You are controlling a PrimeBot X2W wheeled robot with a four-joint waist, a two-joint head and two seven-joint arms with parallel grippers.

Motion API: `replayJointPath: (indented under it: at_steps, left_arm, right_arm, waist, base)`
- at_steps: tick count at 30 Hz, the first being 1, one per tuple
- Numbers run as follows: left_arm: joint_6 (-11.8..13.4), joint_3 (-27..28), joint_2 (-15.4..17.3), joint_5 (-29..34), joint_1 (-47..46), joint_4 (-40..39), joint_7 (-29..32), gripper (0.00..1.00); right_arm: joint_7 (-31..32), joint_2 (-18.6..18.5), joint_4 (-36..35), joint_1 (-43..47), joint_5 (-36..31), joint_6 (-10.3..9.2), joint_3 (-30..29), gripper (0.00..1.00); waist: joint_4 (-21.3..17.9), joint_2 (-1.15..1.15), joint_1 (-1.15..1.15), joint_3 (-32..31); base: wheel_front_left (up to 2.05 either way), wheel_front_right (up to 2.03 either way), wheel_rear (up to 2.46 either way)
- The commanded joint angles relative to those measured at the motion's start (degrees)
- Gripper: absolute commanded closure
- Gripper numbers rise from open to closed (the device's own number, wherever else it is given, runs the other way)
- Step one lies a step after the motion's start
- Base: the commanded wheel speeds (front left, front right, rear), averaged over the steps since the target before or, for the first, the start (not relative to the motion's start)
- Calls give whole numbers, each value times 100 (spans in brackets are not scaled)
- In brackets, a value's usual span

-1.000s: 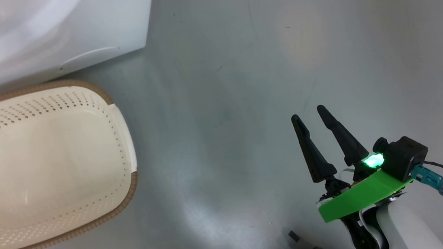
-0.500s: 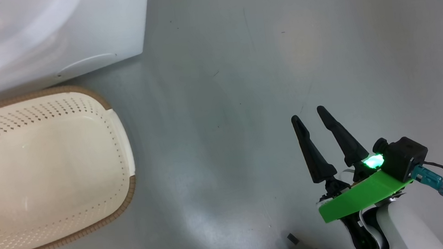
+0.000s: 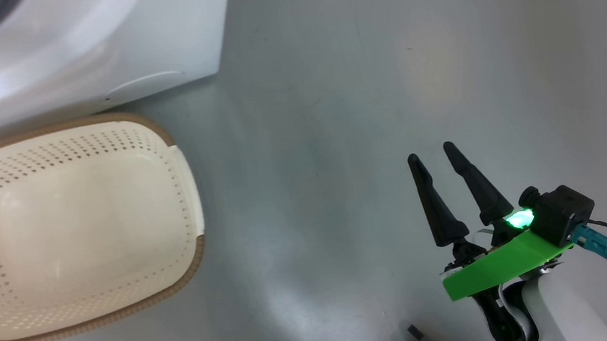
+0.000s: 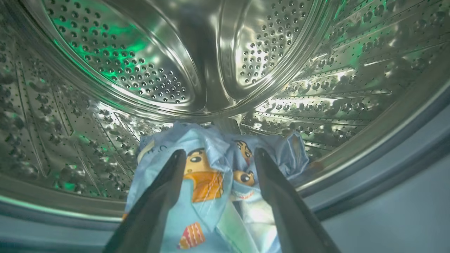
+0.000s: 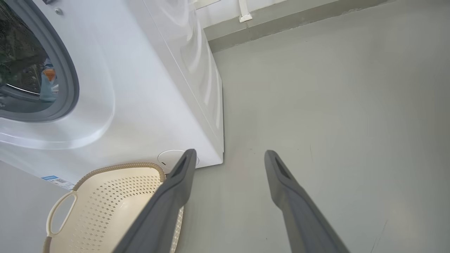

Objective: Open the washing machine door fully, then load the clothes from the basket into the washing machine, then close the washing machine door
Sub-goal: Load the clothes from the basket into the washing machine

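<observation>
Lying crumpled, light-blue cartoon-print clothes point(image 4: 207, 182)

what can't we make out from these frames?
- How far the door stands open: the head view's top-left corner crops the washing machine front.
- Whether the left gripper touches the clothes: left wrist view's bottom edge cuts the cloth off.
- The basket, left end: cut by head view's edge; the right gripper overlaps it in right wrist view.
- The blue label text: too small, right wrist view.

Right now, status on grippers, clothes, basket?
Left gripper open in drum, clothes between fingers. Right gripper open over floor. Basket looks empty. Nothing blocking.
</observation>
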Motion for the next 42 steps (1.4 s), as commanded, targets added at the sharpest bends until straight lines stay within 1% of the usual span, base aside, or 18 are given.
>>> replayJointPath:
  at_steps: [1,5,12,17,26,34,36,41,42]
  left_arm:
    - [-9,174,201,-72,159,-169,-13,0]
    - [-9,471,44,-109,520,-429,-13,0]
    - [-7,961,-227,49,1106,-867,-13,0]
    - [17,1518,-517,314,1703,-1355,-13,0]
    - [5,2259,-1090,958,2948,-1992,-13,0]
    - [-6,2655,-1395,1421,3994,-2476,-13,0]
    - [-7,2689,-1469,1457,4216,-2613,-13,0]
    - [-7,2771,-1533,1528,4796,-2944,-13,0]
    - [-8,2842,-1579,1515,5051,-3063,-13,0]
  right_arm:
    - [-68,-3,-90,152,-70,16,70,0]
    - [-68,-3,-64,186,-154,16,-29,0]
    - [-68,-3,-14,254,-274,16,-132,0]
    - [-68,-11,53,340,-365,16,-225,0]
    - [-68,-216,159,540,-368,16,-345,0]
    - [-68,-419,231,759,-309,16,-448,0]
    - [-68,-459,243,809,-297,16,-483,0]
    - [-68,-531,274,948,-268,16,-525,0]
    - [-68,-557,306,1002,-252,16,-504,0]
  waist:
    - [101,0,0,-86]
    - [254,0,0,-215]
    - [465,0,0,-437]
    - [651,0,0,-693]
    - [939,0,0,-1299]
    - [1176,0,0,-1764]
    - [1235,0,0,-1847]
    - [1337,0,0,-2079]
    - [1350,0,0,-2194]
  base:
    - [0,0,0]
    - [0,0,0]
    - [0,0,0]
    - [0,0,0]
    - [0,0,0]
    - [0,0,0]
    - [0,0,0]
    - [0,0,0]
    - [0,0,0]
